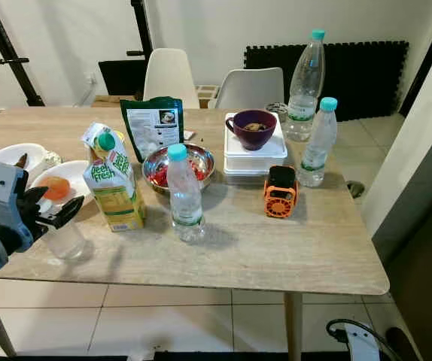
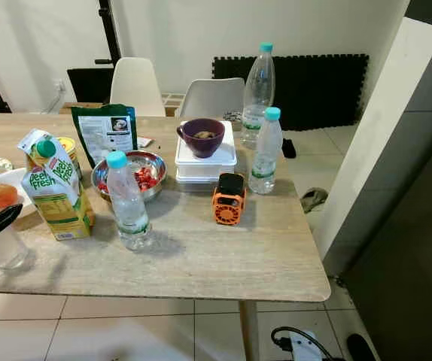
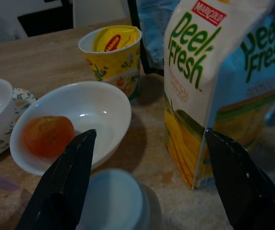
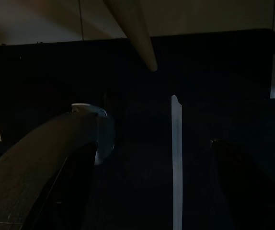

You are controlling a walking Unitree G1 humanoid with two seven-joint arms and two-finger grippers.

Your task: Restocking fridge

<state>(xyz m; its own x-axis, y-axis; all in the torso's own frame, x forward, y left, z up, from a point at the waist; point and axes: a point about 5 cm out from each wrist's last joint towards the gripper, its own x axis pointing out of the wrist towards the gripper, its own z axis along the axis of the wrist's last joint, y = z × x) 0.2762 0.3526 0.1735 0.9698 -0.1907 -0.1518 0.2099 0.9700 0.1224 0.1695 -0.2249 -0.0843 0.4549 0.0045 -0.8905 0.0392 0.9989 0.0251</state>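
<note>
A Peel Fresh juice carton (image 1: pixel 114 184) with a green cap stands near the table's front left. Beside it stands a small water bottle (image 1: pixel 184 195). Two more bottles, one small (image 1: pixel 317 143) and one tall (image 1: pixel 305 86), stand at the right. My left gripper (image 1: pixel 54 204) is open at the front left, just above a clear container with a white lid. In the left wrist view its fingers (image 3: pixel 65 187) straddle the container's lid (image 3: pixel 111 203), with the carton (image 3: pixel 214 86) just beyond. My right gripper (image 4: pixel 152 139) hangs idle in the dark, fingers apart.
On the wooden table (image 1: pixel 276 256) are a white bowl (image 1: pixel 58 186) holding an orange fruit, a yellow Maggi cup (image 3: pixel 111 57), a green pouch (image 1: pixel 152 124), a steel bowl (image 1: pixel 178 165) of red food, a purple bowl (image 1: pixel 251 128) on a white box, and an orange fan (image 1: pixel 280 193). Two white chairs stand behind.
</note>
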